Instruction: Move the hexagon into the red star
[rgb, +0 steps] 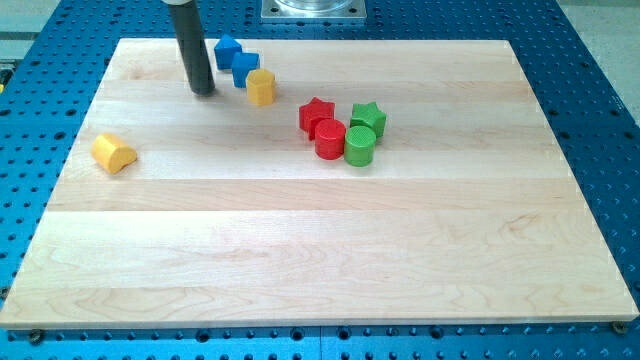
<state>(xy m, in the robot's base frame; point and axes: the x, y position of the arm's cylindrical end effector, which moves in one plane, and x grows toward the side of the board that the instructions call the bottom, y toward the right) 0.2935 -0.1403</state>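
The yellow hexagon (261, 87) stands near the view's top, left of centre. The red star (316, 114) lies to its lower right, a short gap away. The star touches a red cylinder (330, 138). My tip (203, 92) rests on the board to the left of the hexagon, about a block's width away and not touching it. The dark rod rises from the tip out of the view's top.
A blue cube (245, 67) touches the hexagon's upper left, with a blue triangle-like block (227, 50) behind it. A green star (368, 118) and a green cylinder (360, 145) sit right of the red blocks. A yellow heart (113, 152) lies at the left. The wooden board (320, 260) rests on a blue perforated table.
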